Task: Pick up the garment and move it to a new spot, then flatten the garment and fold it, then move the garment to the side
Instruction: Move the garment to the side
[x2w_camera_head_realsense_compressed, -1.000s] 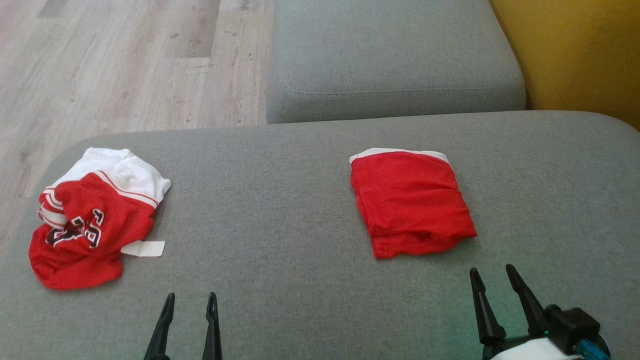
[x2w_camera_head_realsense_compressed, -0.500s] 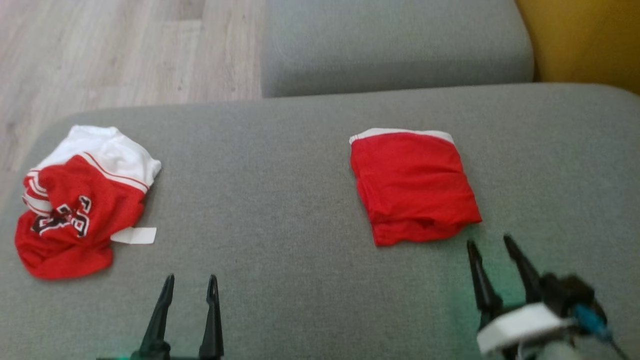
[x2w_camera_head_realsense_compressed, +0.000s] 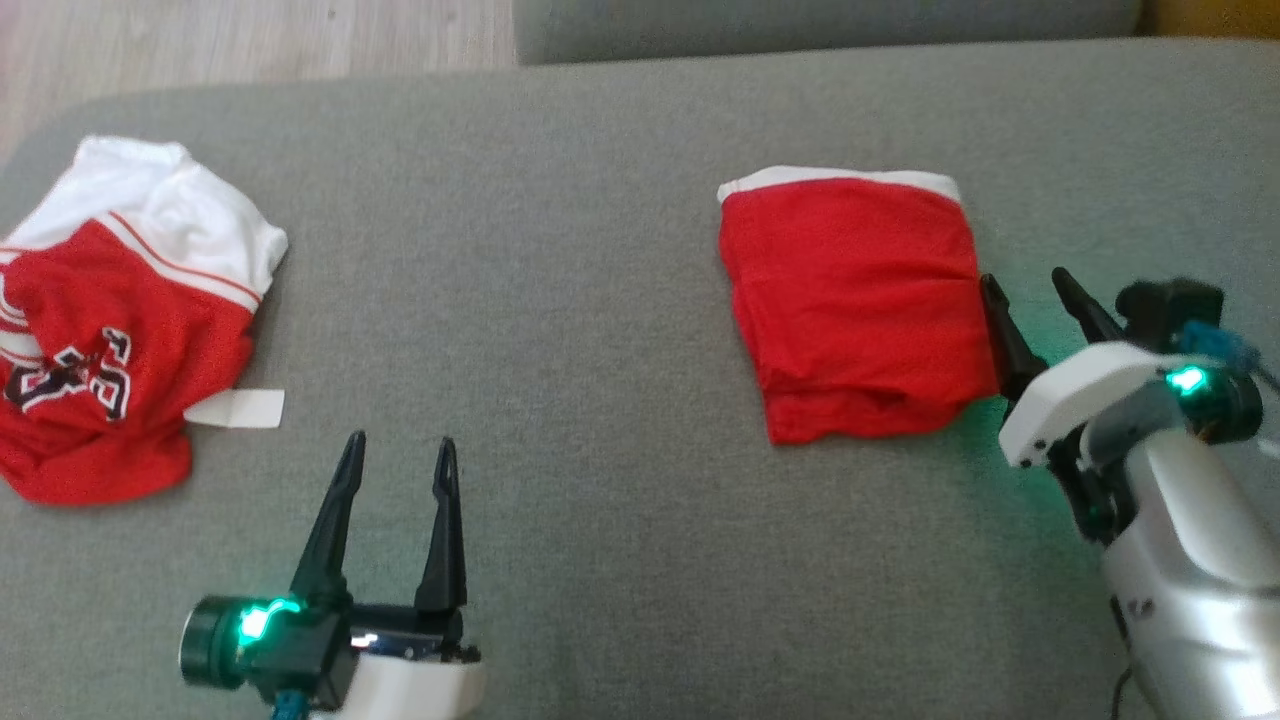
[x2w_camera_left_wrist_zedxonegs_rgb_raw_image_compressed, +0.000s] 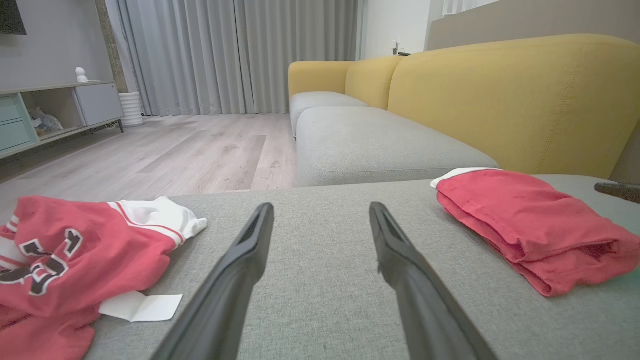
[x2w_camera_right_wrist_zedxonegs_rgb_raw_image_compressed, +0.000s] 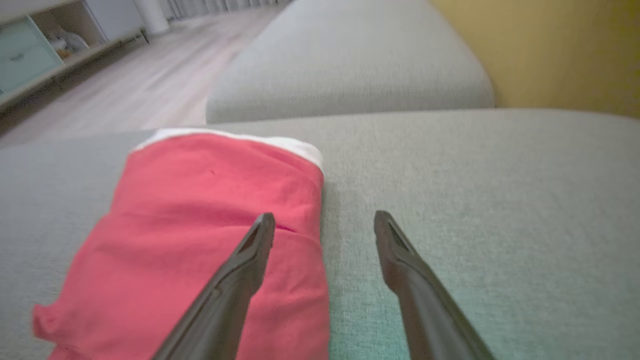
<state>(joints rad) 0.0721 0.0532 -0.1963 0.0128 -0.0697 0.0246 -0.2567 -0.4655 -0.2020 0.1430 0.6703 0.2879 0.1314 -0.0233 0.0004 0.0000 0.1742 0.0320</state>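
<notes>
Wide open and empty, the right gripper (x2w_camera_head_realsense_compressed: 1022, 278) hangs low at the right-hand edge of the folded red fabric garment (x2w_camera_head_realsense_compressed: 850, 300), a roughly square bundle with a white band along its far edge. In the head view the gripper's left finger lies against that edge, about halfway along it, while its right finger is over bare cushion. The right wrist view agrees: one finger crosses the red cloth just inside its border and the other points over the grey weave beside it, so the garment's edge runs between the two. Whether that finger presses on the cloth or sits just above it, I cannot tell. The bundle lies flat on the broad grey woven sofa cushion (x2w_camera_head_realsense_compressed: 600, 300), toward its right part, and mostly to the left of the gripper.

The left gripper (x2w_camera_head_realsense_compressed: 402, 440) is likewise fully spread with nothing in it, its fingers pointing across bare cushion nearer the robot. The folded garment is well apart from it, off to its right and farther away. To its left, at the cushion's left end, lies a crumpled red-and-white jersey (x2w_camera_head_realsense_compressed: 110, 320) with black lettering. A small white rectangular tag (x2w_camera_head_realsense_compressed: 240, 408) pokes out from the jersey's near side, between the jersey and the left gripper.
</notes>
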